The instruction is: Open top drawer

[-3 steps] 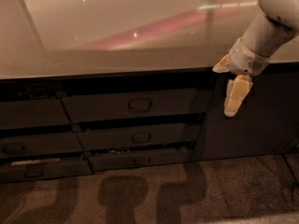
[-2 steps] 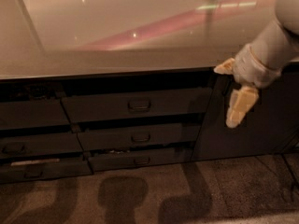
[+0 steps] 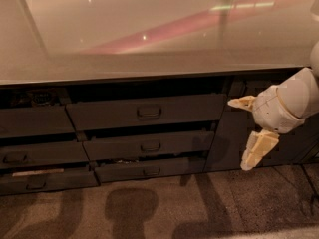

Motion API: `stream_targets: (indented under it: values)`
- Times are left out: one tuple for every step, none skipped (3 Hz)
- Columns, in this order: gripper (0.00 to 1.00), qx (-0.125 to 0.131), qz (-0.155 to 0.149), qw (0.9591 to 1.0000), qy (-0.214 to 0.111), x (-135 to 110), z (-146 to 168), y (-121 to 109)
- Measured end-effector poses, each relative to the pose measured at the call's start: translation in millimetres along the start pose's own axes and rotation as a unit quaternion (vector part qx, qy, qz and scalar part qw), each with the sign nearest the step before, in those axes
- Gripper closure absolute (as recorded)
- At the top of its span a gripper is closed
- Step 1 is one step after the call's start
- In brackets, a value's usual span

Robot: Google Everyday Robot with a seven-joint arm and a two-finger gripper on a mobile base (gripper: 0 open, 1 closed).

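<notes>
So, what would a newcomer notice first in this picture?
First the pale gripper, open, at the right edge, holding nothing. Then the glossy counter with a pink streak, across the top, and the wide top drawer just below it, left of the gripper.

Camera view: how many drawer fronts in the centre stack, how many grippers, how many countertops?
drawer fronts, centre stack: 3, the top drawer, middle drawer, bottom drawer
gripper: 1, open, right of the stack
countertop: 1
total: 5
</notes>
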State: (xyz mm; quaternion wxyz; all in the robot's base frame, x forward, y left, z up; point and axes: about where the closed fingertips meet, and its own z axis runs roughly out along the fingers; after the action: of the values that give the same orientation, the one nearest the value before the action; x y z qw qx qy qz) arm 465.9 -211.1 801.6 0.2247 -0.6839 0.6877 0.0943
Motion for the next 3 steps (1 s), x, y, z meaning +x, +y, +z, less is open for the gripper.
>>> stream_targets:
  values:
    - [0.0,0.0,0.0,1.0,0.0,0,0,0]
    - [0.0,-0.004,0.015,0.9998,0.013,5,5,-14]
    - [0.0,-0.007,0.049,0.9976,0.049,32,29,-52]
